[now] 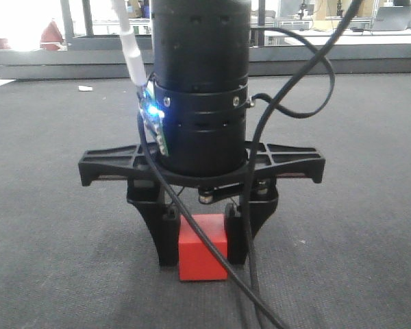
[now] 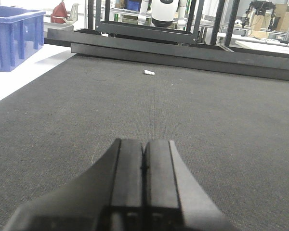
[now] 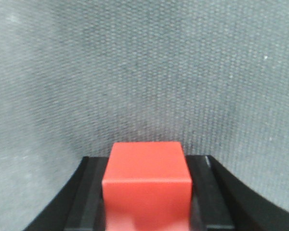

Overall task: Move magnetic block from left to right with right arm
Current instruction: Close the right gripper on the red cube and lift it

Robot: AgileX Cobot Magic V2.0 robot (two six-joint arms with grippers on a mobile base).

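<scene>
The magnetic block point(image 1: 203, 257) is a plain red cube low on the dark mat, seen under the black wrist of my right arm in the front view. My right gripper point(image 1: 202, 259) points down with one finger on each side of the cube. In the right wrist view the block point(image 3: 147, 178) fills the gap between the two black pads and sticks out past the tips of my right gripper point(image 3: 147, 161). Whether the cube rests on the mat or hangs just above it is unclear. My left gripper point(image 2: 144, 144) hovers over bare mat, its jaws pressed together and empty.
A small white scrap point(image 2: 149, 72) lies far out on the mat. A blue crate point(image 2: 14, 38) stands off the mat at the far left. A black frame rail point(image 2: 183, 53) runs along the mat's far edge. Black cables point(image 1: 250, 274) hang in front of the right gripper.
</scene>
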